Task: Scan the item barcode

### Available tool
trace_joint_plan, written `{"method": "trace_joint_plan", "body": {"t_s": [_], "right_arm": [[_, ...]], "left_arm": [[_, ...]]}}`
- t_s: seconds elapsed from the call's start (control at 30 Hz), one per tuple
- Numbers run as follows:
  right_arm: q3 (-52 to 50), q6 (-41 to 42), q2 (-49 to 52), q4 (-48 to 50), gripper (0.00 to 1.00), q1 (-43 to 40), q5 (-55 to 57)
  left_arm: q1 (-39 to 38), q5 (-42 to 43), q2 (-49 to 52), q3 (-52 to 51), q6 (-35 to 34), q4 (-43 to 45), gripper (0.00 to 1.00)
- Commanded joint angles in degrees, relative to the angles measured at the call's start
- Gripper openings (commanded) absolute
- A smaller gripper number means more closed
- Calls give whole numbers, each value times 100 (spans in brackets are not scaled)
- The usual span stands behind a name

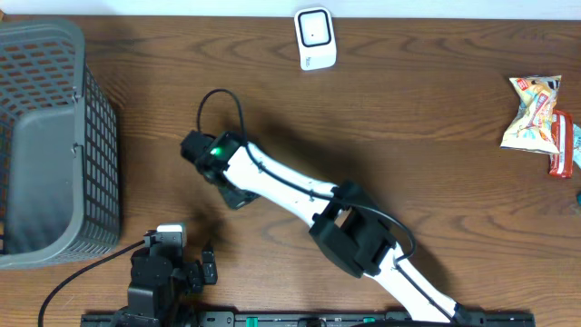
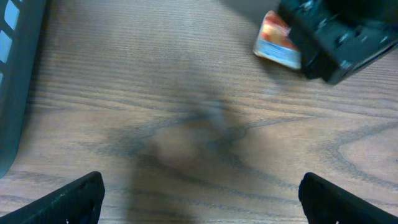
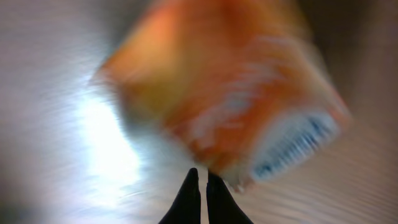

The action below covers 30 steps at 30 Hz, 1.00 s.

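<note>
The orange-and-white crinkly snack packet [image 3: 217,93] sits directly at the right pincer [image 3: 202,186]. The pincer's tips are pressed together, apparently nipping the packet's thin lower edge. In the right wrist view the packet's long axis runs on a slant from upper left to lower right. A white panel of blue barcode stripes [image 3: 298,146] lies at the lower-right end, facing the wrist camera.

Overhead, the arm hides the packet. The white rounded scanner unit [image 1: 315,38] stands at the far edge of the brown wooden worktop [image 1: 436,154], further out and to the right of the packet. The barcode end probably has to swing that way.

The left pincer [image 2: 199,199] is spread wide over bare wood, and the packet is well ahead of it. The right arm is therefore the nearer one.

Blur leaves no brand or lettering readable on the packet, and the small print on the scanner is too fine to make out.
</note>
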Motion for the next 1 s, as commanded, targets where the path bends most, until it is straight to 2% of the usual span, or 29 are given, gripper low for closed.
{"method": "trace_joint_plan", "body": {"t_s": [0.0, 0.27, 0.63, 0.77, 0.97], "right_arm": [[39, 407, -13, -66, 2, -289, 892], [48, 590, -15, 205, 1, -885, 660], [63, 595, -205, -79, 1, -1338, -1276], [63, 667, -358, -155, 14, -1403, -1794], [63, 970, -592, -461, 24, -1443, -1858]], "left_arm": [[-17, -48, -4, 7, -7, -35, 100], [-17, -48, -4, 7, -7, -35, 100], [-17, -48, -4, 7, -7, -35, 100], [-17, -48, -4, 7, -7, -35, 100], [-17, -48, -4, 7, -7, -35, 100]]}}
